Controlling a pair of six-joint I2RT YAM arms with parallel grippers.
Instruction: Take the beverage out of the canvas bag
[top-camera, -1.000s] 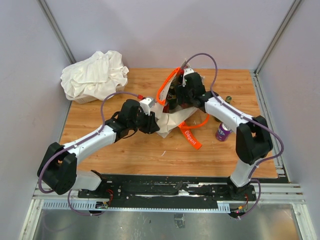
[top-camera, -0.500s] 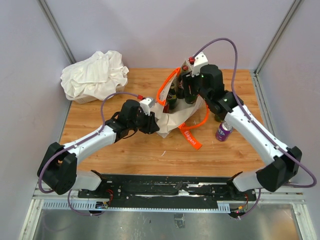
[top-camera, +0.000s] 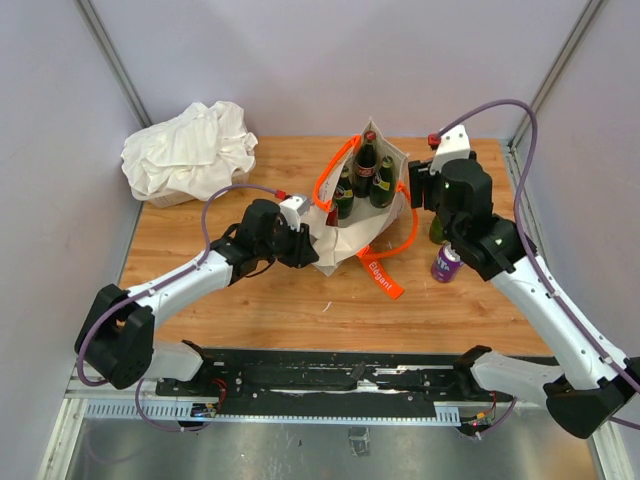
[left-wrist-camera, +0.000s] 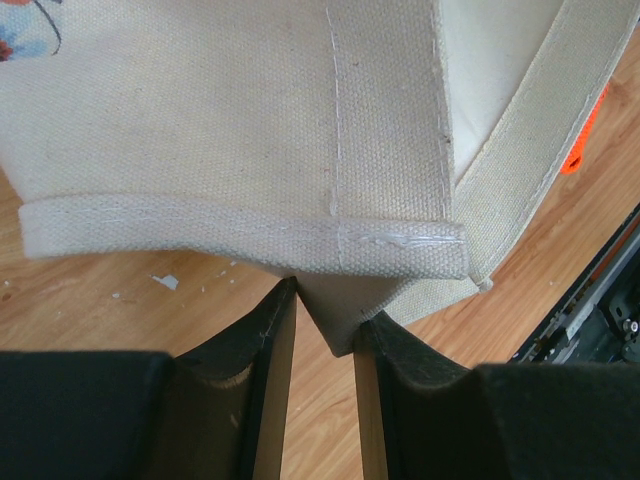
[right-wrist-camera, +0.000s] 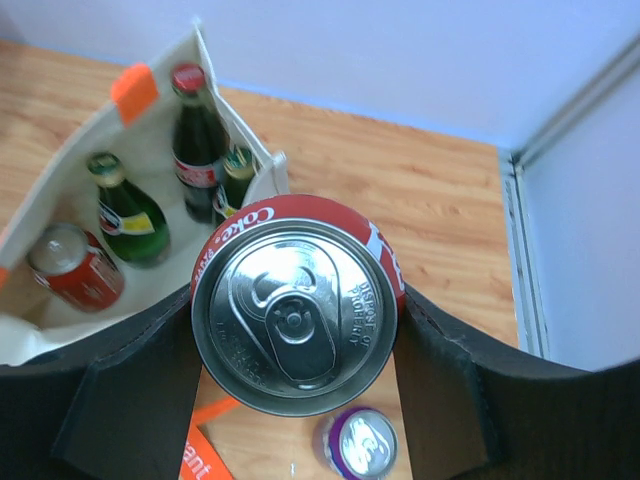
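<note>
The cream canvas bag (top-camera: 345, 235) with orange handles stands mid-table, mouth open. My left gripper (top-camera: 305, 243) is shut on a fold of its lower canvas edge (left-wrist-camera: 335, 315). A red Coke can (right-wrist-camera: 295, 315), the beverage, is held top-up between the pads of my right gripper (right-wrist-camera: 295, 330). That gripper (top-camera: 418, 192) hangs just right of the bag's rim, above the table; from above the can is hidden under the wrist. Inside the bag (right-wrist-camera: 60, 190) remain a red-capped cola bottle (right-wrist-camera: 195, 135), two green bottles (right-wrist-camera: 130, 215) and a red can (right-wrist-camera: 75, 265).
A purple can (top-camera: 447, 263) stands on the table right of the bag, below my right gripper (right-wrist-camera: 362, 443). A dark object (top-camera: 437, 231) sits just behind it. An orange strap (top-camera: 382, 275) trails toward the front. The white cloth bundle (top-camera: 190, 150) lies back left.
My right arm has risen out of the bag's mouth and swung right, carrying the Coke can. The bottles inside now show. The left gripper keeps its hold on the bag.
</note>
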